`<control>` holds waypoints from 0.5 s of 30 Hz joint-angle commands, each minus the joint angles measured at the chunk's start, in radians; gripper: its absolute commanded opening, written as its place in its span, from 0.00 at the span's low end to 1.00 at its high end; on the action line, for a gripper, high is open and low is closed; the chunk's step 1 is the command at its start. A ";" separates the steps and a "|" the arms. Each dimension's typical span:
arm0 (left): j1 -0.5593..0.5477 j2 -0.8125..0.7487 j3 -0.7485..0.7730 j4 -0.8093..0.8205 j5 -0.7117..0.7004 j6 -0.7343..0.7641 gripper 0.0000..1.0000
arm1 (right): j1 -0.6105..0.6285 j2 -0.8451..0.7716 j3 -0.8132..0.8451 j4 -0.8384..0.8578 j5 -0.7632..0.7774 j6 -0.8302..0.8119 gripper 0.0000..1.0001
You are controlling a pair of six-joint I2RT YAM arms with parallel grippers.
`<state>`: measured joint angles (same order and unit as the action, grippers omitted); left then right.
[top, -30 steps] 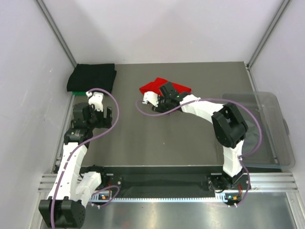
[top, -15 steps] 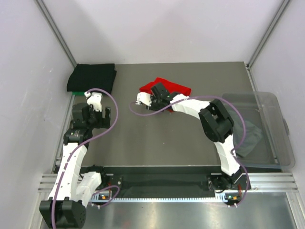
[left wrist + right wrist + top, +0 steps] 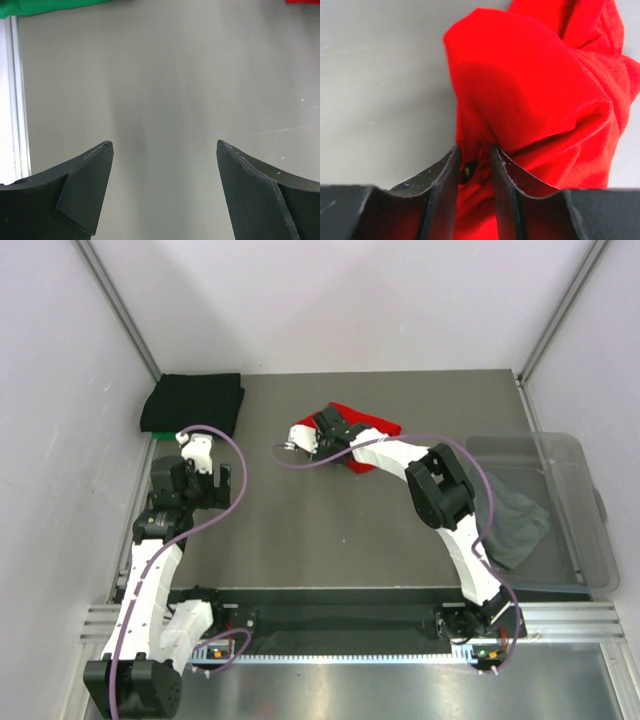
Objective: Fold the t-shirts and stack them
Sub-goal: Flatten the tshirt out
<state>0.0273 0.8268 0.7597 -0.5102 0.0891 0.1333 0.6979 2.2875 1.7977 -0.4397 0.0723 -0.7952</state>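
Note:
A bright red t-shirt (image 3: 372,426) lies bunched at the back middle of the table. My right gripper (image 3: 322,430) is over its left part, shut on a fold of the red cloth (image 3: 530,95) that carries a small black label. A folded black t-shirt (image 3: 192,402) lies at the back left with a green t-shirt (image 3: 162,434) under its front edge; the green edge also shows in the left wrist view (image 3: 50,7). A grey t-shirt (image 3: 515,525) lies crumpled in the bin. My left gripper (image 3: 190,483) is open and empty over bare table, in front of the black shirt.
A clear plastic bin (image 3: 585,530) stands at the right edge of the table. Metal frame posts run up the back corners. A light rail (image 3: 15,100) borders the table's left side.
My right gripper has come down onto the red t-shirt and moved slightly toward the back. The left arm has barely moved.

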 commanded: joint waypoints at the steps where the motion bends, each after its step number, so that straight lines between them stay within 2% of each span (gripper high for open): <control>1: 0.010 -0.017 0.021 0.006 0.006 0.003 0.89 | -0.023 0.064 0.063 -0.122 -0.009 0.025 0.32; 4: 0.010 -0.023 0.017 0.007 0.005 0.003 0.89 | -0.026 0.079 0.089 -0.178 -0.034 0.027 0.12; 5: 0.011 -0.025 0.016 0.006 0.006 0.005 0.89 | -0.026 0.055 0.080 -0.179 -0.040 0.028 0.00; 10: 0.011 -0.031 0.018 0.009 0.011 -0.001 0.89 | -0.012 -0.124 0.034 -0.126 -0.069 0.059 0.00; 15: 0.011 -0.031 0.024 0.021 0.020 -0.006 0.89 | 0.003 -0.330 0.150 -0.192 -0.207 0.068 0.00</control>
<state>0.0322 0.8131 0.7597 -0.5098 0.0906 0.1329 0.6895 2.1773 1.8320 -0.6018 -0.0170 -0.7536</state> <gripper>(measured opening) 0.885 0.007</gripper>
